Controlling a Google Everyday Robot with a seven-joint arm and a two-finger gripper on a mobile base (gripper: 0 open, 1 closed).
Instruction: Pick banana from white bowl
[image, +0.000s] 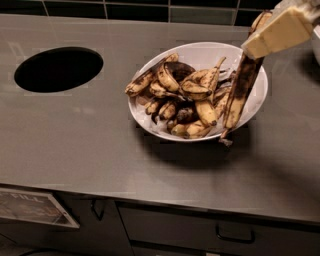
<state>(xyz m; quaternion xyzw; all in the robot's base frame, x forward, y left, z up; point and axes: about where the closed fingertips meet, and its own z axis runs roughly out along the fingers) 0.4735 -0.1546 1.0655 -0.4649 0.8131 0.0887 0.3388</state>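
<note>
The white bowl (255, 107) sits on the steel counter, filled with several short, spotted overripe bananas (192, 90). The long, nearly straight banana (239, 92) with a broad brown-black streak hangs almost upright over the bowl's right side, its lower tip at the rim. My gripper (272, 30), cream-coloured, comes in from the upper right and is shut on the banana's upper part, holding it lifted out of the pile.
A round dark hole (59, 68) is cut into the counter (75, 145) at the left. A dark tiled wall runs along the back. Drawers with a handle (235, 235) sit below the counter's front edge. A white object's edge (316, 42) shows at far right.
</note>
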